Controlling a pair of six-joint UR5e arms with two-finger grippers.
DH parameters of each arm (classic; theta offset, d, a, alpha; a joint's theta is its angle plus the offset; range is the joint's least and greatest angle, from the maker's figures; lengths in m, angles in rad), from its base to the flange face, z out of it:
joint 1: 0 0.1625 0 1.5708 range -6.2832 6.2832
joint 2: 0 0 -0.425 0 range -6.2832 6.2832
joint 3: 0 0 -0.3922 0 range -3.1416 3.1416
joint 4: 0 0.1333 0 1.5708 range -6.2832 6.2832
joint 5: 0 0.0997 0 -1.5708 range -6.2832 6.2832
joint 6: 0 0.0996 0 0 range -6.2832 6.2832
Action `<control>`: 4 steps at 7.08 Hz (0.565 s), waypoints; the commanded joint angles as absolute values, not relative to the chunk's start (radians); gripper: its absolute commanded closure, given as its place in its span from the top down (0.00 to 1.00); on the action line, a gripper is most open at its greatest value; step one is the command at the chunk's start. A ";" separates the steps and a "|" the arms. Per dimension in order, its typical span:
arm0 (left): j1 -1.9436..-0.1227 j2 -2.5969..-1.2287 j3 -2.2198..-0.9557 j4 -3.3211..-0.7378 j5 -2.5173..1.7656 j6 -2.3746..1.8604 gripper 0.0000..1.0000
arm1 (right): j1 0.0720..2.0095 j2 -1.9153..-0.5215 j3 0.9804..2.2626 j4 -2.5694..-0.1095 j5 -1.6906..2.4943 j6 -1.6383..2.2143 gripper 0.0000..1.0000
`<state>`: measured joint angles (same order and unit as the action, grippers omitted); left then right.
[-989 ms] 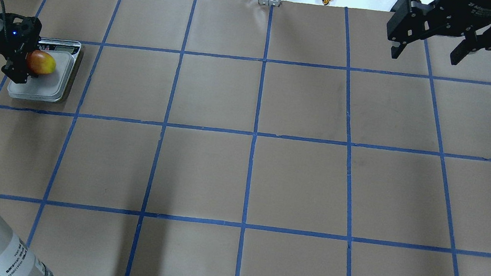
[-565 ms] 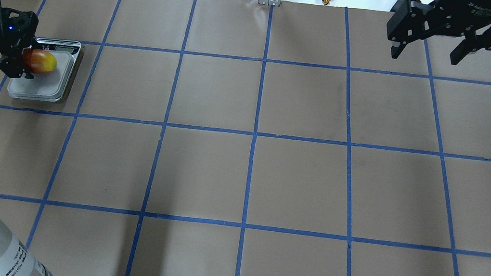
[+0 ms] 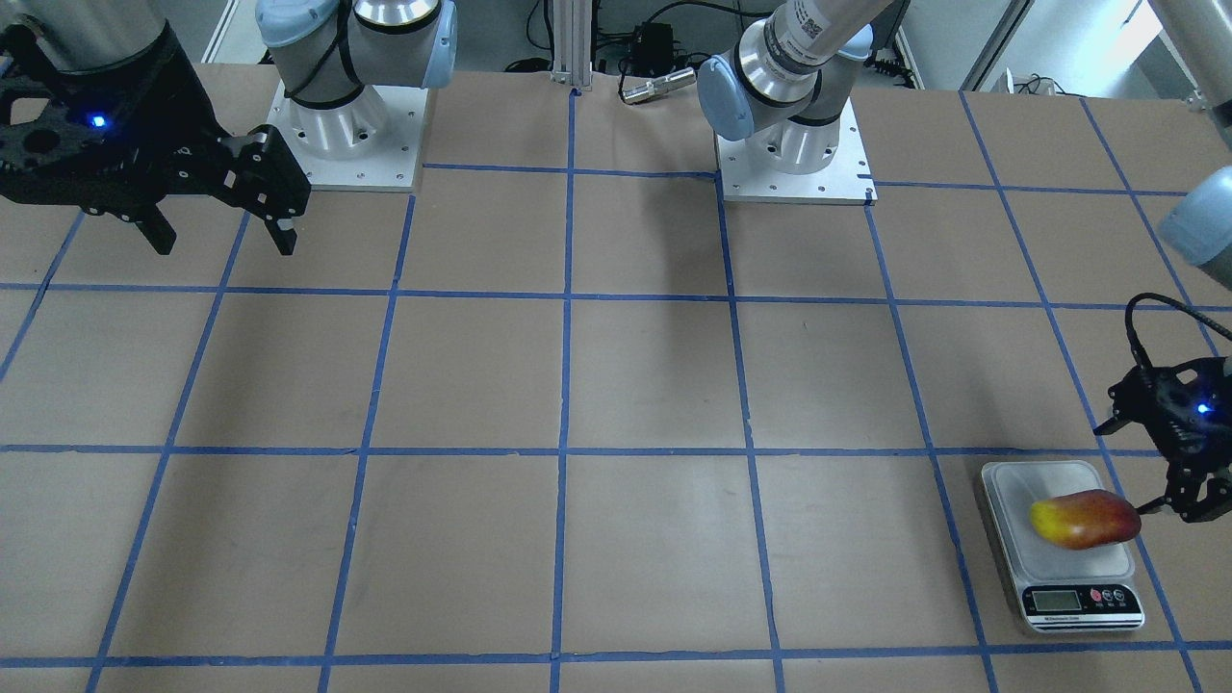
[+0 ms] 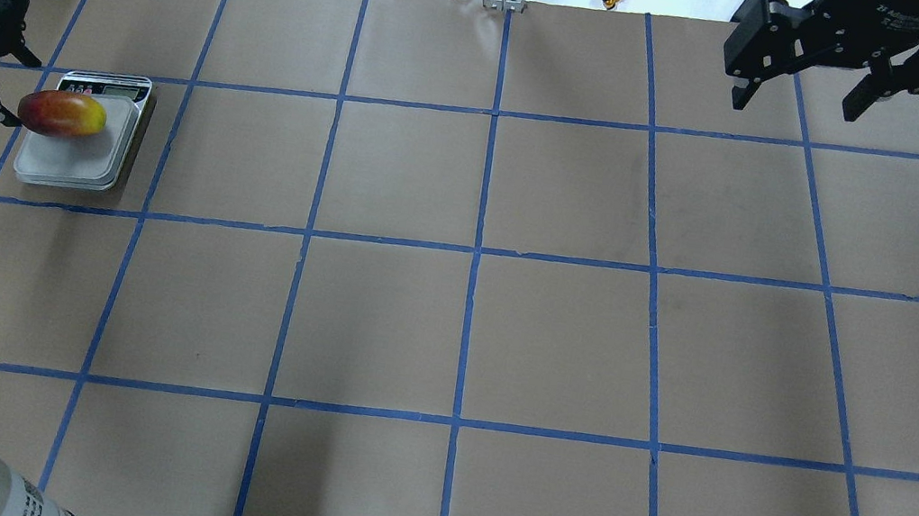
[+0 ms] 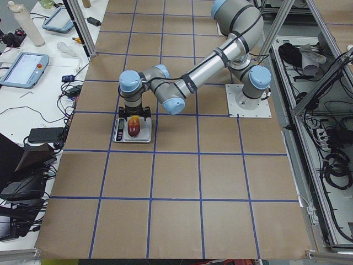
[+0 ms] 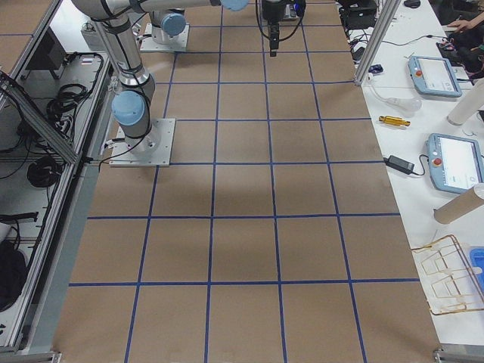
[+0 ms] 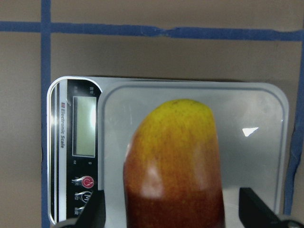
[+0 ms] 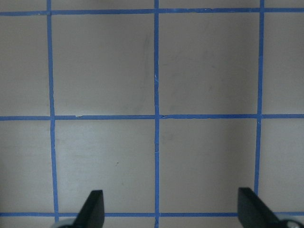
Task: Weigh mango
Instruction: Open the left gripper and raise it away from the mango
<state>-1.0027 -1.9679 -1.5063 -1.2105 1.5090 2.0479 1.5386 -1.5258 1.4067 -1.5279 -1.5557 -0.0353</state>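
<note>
Resting on scale (image 4: pixel 68 165): mango (image 4: pixel 64 114); L claw (image 3: pixel 1123 469), R claw (image 4: pixel 793 109) both spread apart.

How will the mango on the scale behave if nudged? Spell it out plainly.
The mango, smooth and oval on its side, would probably roll if pushed across its length. Its skin shows a sheen, so a light grip may slip. One end sits at the platform edge of the flat scale, so it could well roll off.

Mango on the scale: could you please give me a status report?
Left gripper open, fingers clear. Right gripper open, far off. Mango lying on scale. Nothing obstructing.
</note>
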 commanded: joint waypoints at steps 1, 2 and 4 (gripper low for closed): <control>-1.002 -1.791 -1.499 -1.406 1.560 2.019 1.00 | 1.539 -1.526 1.407 -1.528 -1.557 -0.035 1.00; -1.003 -1.716 -1.499 -1.480 1.566 2.016 1.00 | 1.539 -1.525 1.407 -1.528 -1.557 -0.035 1.00; -1.006 -1.610 -1.519 -1.567 1.566 1.987 1.00 | 1.539 -1.525 1.407 -1.528 -1.555 -0.035 1.00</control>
<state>-1.0052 -1.6709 -1.5115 -1.5041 1.5640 2.0089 1.5385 -1.5257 1.4067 -1.5279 -1.5567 -0.0353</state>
